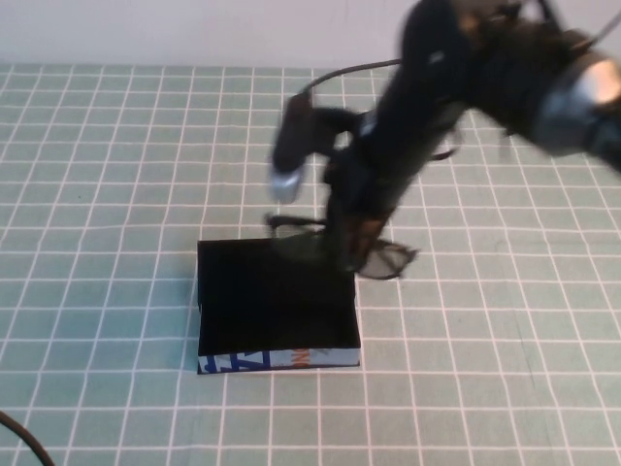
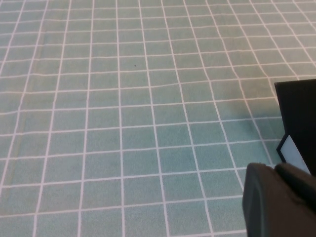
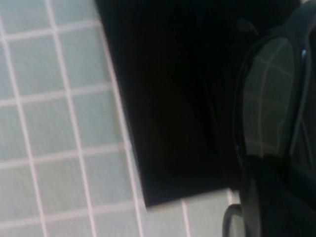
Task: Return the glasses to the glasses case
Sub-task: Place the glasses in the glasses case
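Right gripper [image 1: 354, 254], seemingly gripping glasses [image 1: 388, 259], over glasses case [image 1: 277, 311]; left gripper [image 2: 279, 200] aside.

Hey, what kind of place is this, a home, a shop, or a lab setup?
Most likely a lab test table: a green checked tablecloth, a plain white wall behind, and only the glasses case and glasses. The right hand is at the glasses; the left hand is held high over the cloth.

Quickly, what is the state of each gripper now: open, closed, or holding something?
Left gripper: beside the glasses case, closed, holding nothing.
Right gripper: closed on the glasses, above the case's far edge.
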### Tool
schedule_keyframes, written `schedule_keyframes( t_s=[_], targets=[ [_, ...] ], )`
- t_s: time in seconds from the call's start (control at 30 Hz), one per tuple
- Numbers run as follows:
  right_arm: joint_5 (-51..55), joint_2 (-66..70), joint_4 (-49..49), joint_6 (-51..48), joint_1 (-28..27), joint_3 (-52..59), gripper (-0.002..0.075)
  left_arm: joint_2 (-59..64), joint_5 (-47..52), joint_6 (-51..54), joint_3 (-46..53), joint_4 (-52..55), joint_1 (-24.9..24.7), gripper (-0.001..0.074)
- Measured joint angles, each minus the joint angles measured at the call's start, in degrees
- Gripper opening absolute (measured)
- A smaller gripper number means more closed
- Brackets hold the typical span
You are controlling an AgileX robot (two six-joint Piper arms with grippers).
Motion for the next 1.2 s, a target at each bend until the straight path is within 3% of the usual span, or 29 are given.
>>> schedule_keyframes(
  t_s=[0.23, 0.6, 0.93, 1.07, 1.2],
  targets=[
    [0.0, 7.0, -0.5, -0.1, 6.9, -5.5, 0.0008, 0.0, 0.0, 0.0, 0.0, 0.2, -0.1, 0.0],
    [0.0, 12.2, -1.1, -0.3, 7.8, -6.6, 0.0012, 0.0, 0.9, 0.1, 0.0, 0.2, -0.1, 0.0],
    [0.0, 11.8, -1.1, -0.3, 7.8, -6.6, 0.0164, 0.0, 0.9, 0.7, 0.0, 0.2, -0.1, 0.0],
    [0.0, 9.3, -1.2, -0.1, 7.8, -6.7, 0.0156, 0.0, 1.0, 10.5, 0.0, -3.0, -0.1, 0.0],
    [0.3, 5.8, -1.3, 4.8, 6.8, -9.3, 0.0052, 2.0, 1.2, 26.2, 0.0, -14.5, -0.1, 0.0]
  ],
)
